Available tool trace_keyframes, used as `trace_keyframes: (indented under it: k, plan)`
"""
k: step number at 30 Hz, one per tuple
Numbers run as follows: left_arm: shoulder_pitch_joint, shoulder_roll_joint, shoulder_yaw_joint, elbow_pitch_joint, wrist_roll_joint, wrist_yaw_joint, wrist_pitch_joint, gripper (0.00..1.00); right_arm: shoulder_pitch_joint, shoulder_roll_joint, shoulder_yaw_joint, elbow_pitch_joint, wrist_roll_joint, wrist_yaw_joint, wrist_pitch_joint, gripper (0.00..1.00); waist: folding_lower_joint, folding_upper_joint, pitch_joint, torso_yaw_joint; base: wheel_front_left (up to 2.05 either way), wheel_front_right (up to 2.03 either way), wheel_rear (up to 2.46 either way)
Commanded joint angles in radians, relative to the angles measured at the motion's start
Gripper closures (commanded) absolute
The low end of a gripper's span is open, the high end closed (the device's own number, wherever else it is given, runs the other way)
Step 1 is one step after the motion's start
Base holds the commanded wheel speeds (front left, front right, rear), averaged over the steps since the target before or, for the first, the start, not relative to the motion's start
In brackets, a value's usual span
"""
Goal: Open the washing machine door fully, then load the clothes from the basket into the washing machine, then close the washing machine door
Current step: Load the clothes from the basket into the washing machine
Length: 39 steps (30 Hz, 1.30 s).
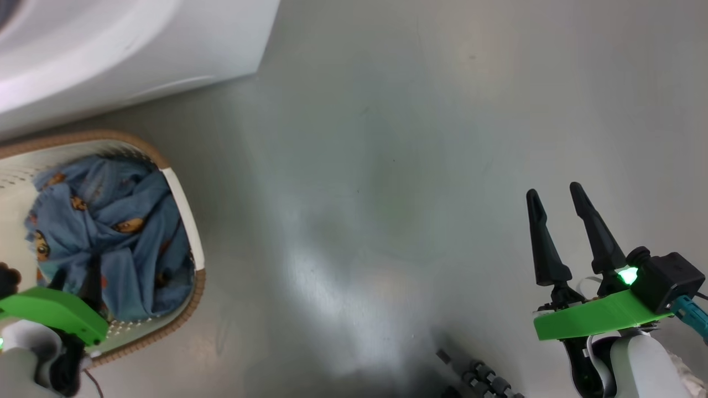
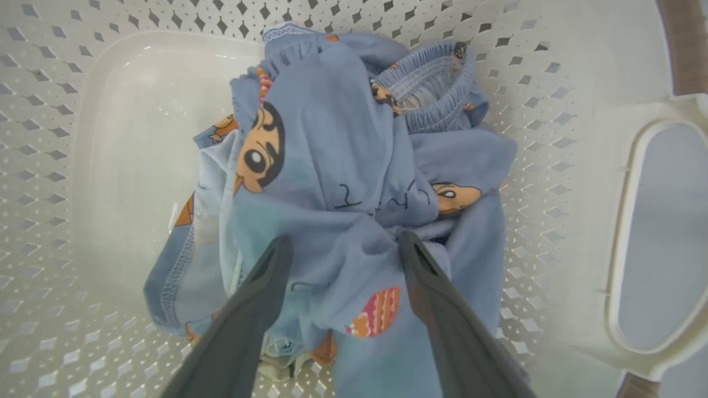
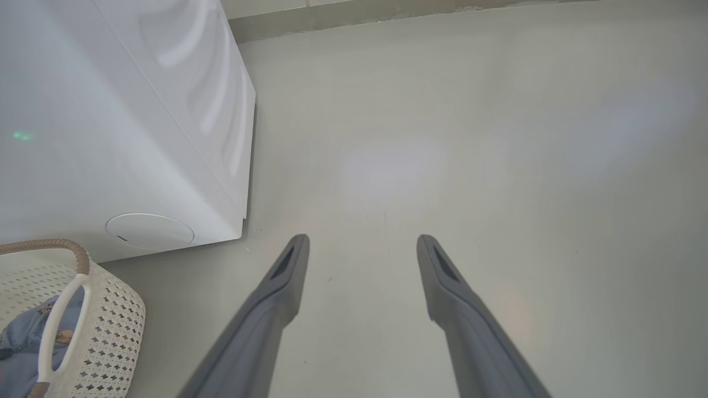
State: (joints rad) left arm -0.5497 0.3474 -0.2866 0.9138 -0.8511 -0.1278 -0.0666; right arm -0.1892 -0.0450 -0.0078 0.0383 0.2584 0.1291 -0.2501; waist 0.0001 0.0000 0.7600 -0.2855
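My left tool (image 2: 344, 241), jaws spread, sits over the bunched clothes (image 2: 332, 166) in the basket (image 2: 110, 287) to pinch them; my right tool (image 3: 362, 243) hangs open aside.

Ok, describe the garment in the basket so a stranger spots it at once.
Find the big white washing machine; on the floor close by it stands a cream perforated basket with a brown rim. Crumpled inside lies the garment: light blue cloth printed with orange cartoon faces, the one soft, patterned thing against plain plastic.
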Motion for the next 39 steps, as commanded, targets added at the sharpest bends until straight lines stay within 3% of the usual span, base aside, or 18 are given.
trace_keyframes:
  k: [1, 19, 27, 28, 29, 30, 39]
  plan:
    - [-0.007, 0.05, 0.016, 0.009, -0.014, -0.003, 0.013, 0.0, 0.014, -0.005, 0.019, -0.028, 0.017, 0.002, -0.012, 0.0, -0.0001, 0.0, 0.03, -0.008, 0.0, 0.0, 0.0]
    - [-0.184, 0.108, -0.115, 0.034, -0.056, -0.003, 0.038, 0.0, 0.001, -0.005, 0.02, -0.05, 0.038, 0.002, -0.012, 0.0, -0.0001, 0.0, 0.161, -0.006, 0.0, 0.0, 0.0]
    - [-0.253, 0.097, -0.18, 0.057, -0.066, -0.003, 0.051, 0.0, -0.001, -0.005, 0.011, -0.057, 0.032, 0.002, -0.012, 0.0, -0.0001, 0.0, 0.191, 0.008, 0.0, 0.0, 0.0]
    - [-0.258, 0.095, -0.188, 0.058, -0.066, -0.003, 0.043, 0.3, -0.003, -0.005, 0.009, -0.056, 0.031, 0.002, -0.012, 0.0, -0.0001, 0.0, 0.191, 0.011, 0.0, 0.0, 0.0]
    - [-0.263, 0.093, -0.192, 0.059, -0.068, -0.003, 0.029, 0.84, -0.006, -0.005, 0.009, -0.056, 0.028, 0.002, -0.012, 0.0, -0.0001, 0.0, 0.19, 0.013, 0.0, 0.0, 0.0]
    - [-0.264, 0.09, -0.199, 0.061, -0.072, -0.003, 0.023, 1.0, -0.009, -0.005, 0.008, -0.055, 0.027, 0.002, -0.012, 0.0, -0.0001, 0.0, 0.186, 0.016, 0.0, 0.0, 0.0]
    - [-0.21, 0.076, -0.251, 0.056, -0.126, -0.003, -0.072, 1.0, -0.02, -0.005, -0.003, -0.045, 0.016, 0.002, -0.012, 0.0, -0.0001, 0.0, 0.098, 0.037, 0.0, 0.0, 0.0]
